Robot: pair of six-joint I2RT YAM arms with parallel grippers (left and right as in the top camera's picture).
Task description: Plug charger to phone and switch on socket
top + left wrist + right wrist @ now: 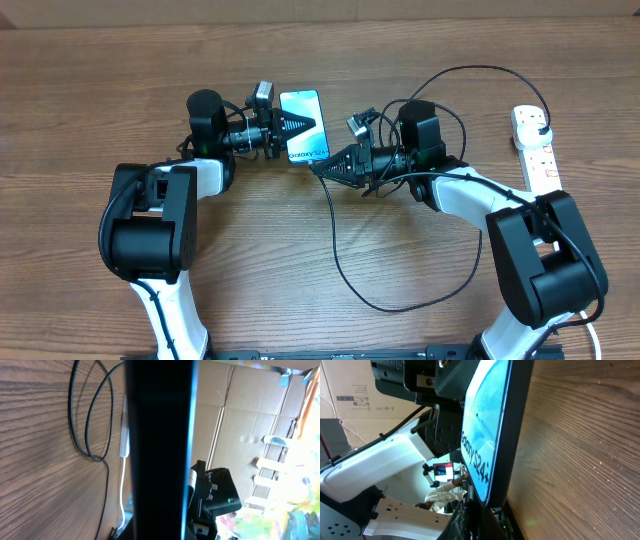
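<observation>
Between the left jaws: the phone, clamped tight, lit screen showing.
At its lower edge the right jaws pinch shut on the charger tip; beyond them its cable loops across the desk to the socket.

A robot lab or workroom: stacked cardboard boxes behind a wood-grain table.
</observation>
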